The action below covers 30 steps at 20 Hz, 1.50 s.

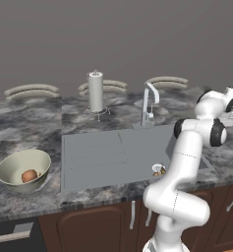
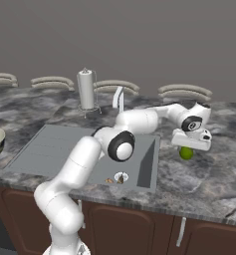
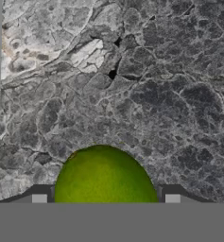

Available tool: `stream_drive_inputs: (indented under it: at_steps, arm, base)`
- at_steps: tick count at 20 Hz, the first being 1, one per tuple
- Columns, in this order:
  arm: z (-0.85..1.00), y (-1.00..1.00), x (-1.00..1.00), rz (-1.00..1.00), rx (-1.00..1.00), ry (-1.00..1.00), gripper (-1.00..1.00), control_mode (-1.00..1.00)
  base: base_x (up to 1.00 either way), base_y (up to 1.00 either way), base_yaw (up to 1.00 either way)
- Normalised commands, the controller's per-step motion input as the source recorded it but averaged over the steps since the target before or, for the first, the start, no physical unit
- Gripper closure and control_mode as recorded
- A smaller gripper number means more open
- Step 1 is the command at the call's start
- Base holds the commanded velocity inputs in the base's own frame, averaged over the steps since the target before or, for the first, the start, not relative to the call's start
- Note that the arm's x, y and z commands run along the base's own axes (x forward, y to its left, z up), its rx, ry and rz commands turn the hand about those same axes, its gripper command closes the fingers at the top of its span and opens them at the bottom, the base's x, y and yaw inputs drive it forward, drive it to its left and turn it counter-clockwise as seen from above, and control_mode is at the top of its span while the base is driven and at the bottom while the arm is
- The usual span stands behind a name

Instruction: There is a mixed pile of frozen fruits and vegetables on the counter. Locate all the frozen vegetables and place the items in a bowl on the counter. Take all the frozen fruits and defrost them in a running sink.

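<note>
A plain grey wall backs a dark grey marbled worktop set over brown wooden cabinets. Curved chair backs stand in a row behind the back edge, and an upright paper-towel holder stands behind the sink. The sink is a matt grey basin with a ribbed drainboard on its left and a curved chrome tap behind it. A small orange-brown lump lies in the basin at the round drain.

At the left end of the worktop sits a wide pale cream-green bowl; a reddish-brown oval lump rests inside it.

The arm reaches across the sink to the worktop on its right. There the tool points down over a small lime-green ball. In the hand view the ball sits between the two finger tips, one on each side of it. The jaws stand fairly wide, about the ball's breadth; the tips press the ball. The ball is held up above the worktop surface, just right of the sink's edge.
</note>
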Motion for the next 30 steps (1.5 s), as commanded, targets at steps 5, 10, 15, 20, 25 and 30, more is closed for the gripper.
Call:
stream_drive_inputs:
  at_steps: [5, 10, 15, 20, 25, 30]
  arm:
    - [0.4, 0.17, -0.45, 0.0, 0.0, -0.14, 1.0, -1.0]
    - [0.4, 0.34, -0.61, 0.0, 0.0, -0.2, 1.0, -1.0]
    - [0.34, 0.48, -0.64, 0.0, 0.0, -0.21, 1.0, -1.0]
    - [0.39, 0.49, -0.61, 0.0, 0.0, -0.19, 1.0, -1.0]
    - [0.44, 0.53, -0.41, 0.0, 0.0, -0.12, 1.0, -1.0]
    - [0.53, 0.47, -0.14, 0.0, 0.0, 0.0, 1.0, -1.0]
  base:
    - [0.0, 0.0, 0.0]
    - [0.0, 0.0, 0.0]
    - [0.0, 0.0, 0.0]
    - [0.0, 0.0, 0.0]
    - [0.0, 0.0, 0.0]
    - [0.0, 0.0, 0.0]
